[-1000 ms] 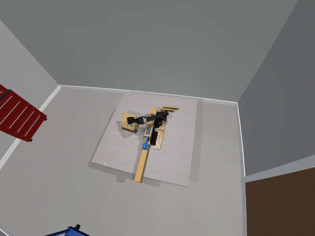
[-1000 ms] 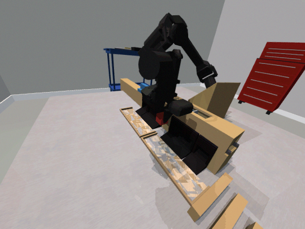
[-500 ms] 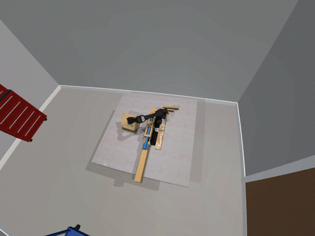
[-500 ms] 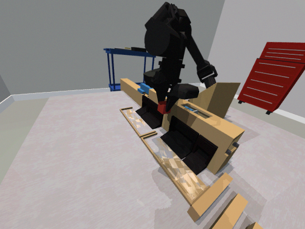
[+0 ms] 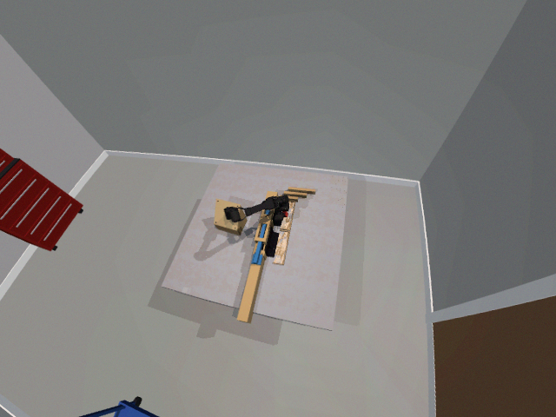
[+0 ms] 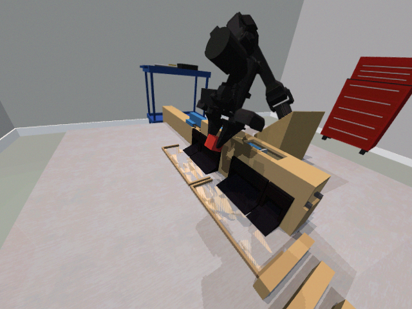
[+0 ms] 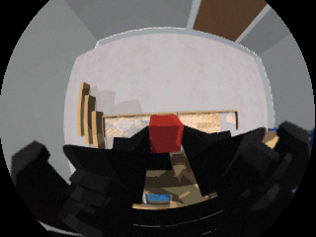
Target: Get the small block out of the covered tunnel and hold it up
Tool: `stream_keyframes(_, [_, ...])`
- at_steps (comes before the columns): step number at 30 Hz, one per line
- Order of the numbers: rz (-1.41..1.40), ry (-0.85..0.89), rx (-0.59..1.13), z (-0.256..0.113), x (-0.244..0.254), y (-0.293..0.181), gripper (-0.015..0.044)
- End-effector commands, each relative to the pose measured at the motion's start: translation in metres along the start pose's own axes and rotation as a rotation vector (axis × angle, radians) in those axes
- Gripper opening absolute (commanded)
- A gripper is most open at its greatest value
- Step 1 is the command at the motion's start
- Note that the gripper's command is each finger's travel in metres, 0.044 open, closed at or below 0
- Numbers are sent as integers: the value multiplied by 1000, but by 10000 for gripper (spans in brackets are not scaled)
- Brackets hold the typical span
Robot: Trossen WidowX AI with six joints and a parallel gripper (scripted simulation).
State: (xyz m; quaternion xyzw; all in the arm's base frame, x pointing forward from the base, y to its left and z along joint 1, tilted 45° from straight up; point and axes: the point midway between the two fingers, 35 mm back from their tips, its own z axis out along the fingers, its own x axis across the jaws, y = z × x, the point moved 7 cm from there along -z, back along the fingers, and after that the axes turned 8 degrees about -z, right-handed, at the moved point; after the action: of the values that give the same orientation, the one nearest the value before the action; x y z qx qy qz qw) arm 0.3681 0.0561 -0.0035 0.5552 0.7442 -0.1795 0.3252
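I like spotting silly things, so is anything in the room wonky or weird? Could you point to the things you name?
Yes, the red tool chest (image 5: 37, 206) (image 6: 369, 103) looks odd. It seems to lean sideways in the outside view, though that might just be the camera's tilt.

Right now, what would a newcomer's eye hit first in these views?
Probably the red block, clamped between the gripper's fingers beside the long tan housing. Next, the red tool cabinet, standing beyond the table at the exterior view's right.
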Motion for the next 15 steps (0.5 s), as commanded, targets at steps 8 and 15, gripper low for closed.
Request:
stream_keyframes(8, [9,-43,-137,-10,-12,-13,0])
stream_keyframes(15, [9,-42,-136,-12,-11,-23,0])
